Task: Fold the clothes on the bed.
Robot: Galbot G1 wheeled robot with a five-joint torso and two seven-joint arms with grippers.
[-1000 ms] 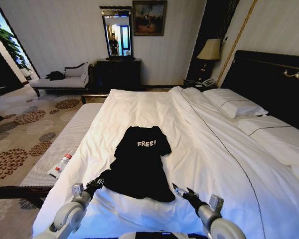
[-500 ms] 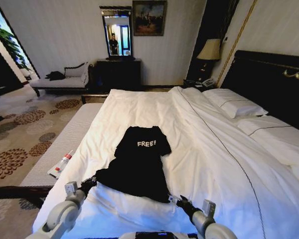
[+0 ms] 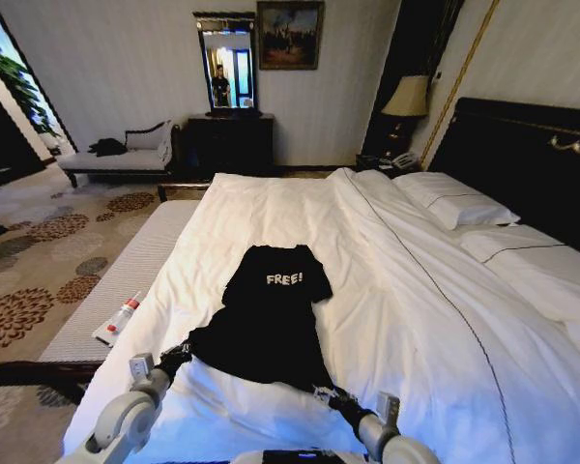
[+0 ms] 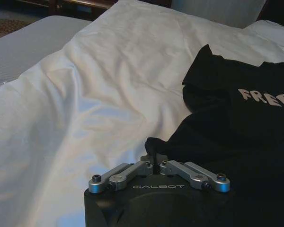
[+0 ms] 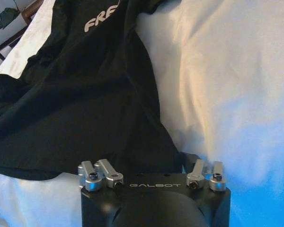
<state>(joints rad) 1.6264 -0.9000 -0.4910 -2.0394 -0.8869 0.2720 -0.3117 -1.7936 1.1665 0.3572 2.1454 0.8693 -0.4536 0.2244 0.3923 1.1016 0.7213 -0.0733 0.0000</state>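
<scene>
My left gripper (image 4: 154,160) was pinched together on the near left corner of the shirt's (image 3: 271,324) hem; in the left wrist view the linkages were folded inward and black cloth sat bunched between the fingertips. My right gripper (image 3: 326,394) sat at the near right corner of the hem, at the edge of the cloth where it met the duvet (image 3: 406,290). It was not yet clamped on the fabric; its fingers were still wide apart.

The shirt lay flat on the near part of the bed (image 3: 522,164), chest up, with the "FREE!" lettering (image 3: 284,278) toward the far end and both grippers at the hem nearest me.

As I judged it, the step in hand was taking both hem corners for the first fold. To do it well I needed an equal bite on each corner, shirt only and no duvet beneath. I also needed both corners to rise level together, so the hem stayed straight and the soft cloth did not sag in the middle.

I counted 1 shirt, 1 bed, 2 grippers and 2 pillows (image 3: 459,203) by the headboard.
</scene>
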